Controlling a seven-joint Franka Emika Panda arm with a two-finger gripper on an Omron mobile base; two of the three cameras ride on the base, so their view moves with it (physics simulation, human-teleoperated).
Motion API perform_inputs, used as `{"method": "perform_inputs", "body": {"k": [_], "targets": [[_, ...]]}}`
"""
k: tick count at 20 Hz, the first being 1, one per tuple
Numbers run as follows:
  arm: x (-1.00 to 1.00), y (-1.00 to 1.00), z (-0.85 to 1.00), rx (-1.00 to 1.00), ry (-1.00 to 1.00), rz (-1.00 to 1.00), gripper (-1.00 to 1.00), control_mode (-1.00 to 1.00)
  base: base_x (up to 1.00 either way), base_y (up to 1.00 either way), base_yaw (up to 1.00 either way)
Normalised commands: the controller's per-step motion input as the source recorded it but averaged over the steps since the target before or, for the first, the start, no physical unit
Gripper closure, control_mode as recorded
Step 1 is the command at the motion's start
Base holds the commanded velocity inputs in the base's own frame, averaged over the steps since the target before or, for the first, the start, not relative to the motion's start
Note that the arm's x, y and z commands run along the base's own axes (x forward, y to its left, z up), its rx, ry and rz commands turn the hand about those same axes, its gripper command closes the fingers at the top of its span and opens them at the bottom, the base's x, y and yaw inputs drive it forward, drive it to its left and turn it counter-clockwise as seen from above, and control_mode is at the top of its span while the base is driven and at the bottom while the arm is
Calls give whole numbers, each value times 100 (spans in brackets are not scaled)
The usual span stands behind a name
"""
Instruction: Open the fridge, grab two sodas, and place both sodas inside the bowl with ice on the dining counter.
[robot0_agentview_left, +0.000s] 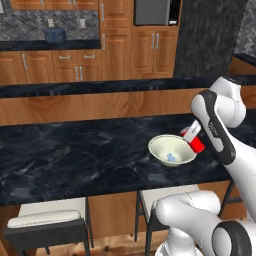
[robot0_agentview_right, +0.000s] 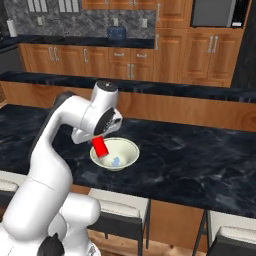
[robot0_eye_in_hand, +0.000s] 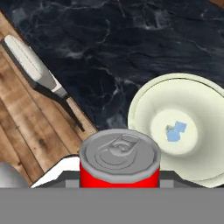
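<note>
**Count of things in view**

1 red can (robot0_eye_in_hand: 119, 158), 1 bowl (robot0_agentview_left: 171, 150) at center right of the left base view, with 1 cluster of blue ice (robot0_eye_in_hand: 176, 131), 1 dining counter (robot0_agentview_right: 200, 160), and 3 stools (robot0_agentview_left: 45, 220) along the right base view's bottom edge.

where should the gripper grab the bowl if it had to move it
Judging by its shape, the bowl is best taken at its thin rim, one finger inside and one outside, coming straight down. The shallow flared wall is too wide to span. The near edge beside the red can looks handiest.
</note>
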Motion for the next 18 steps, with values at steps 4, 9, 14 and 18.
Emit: {"method": "perform_inputs", "body": {"k": [4, 9, 14, 18], "targets": [[35, 0, -34, -1, 3, 6, 100, -100, 0, 0, 0], [35, -1, -30, -2, 3, 4, 100, -100, 0, 0, 0], [42, -4, -19, 0, 5, 3, 100, -100, 0, 0, 0], [37, -3, -26, 0, 4, 3, 100, -100, 0, 0, 0]]}}
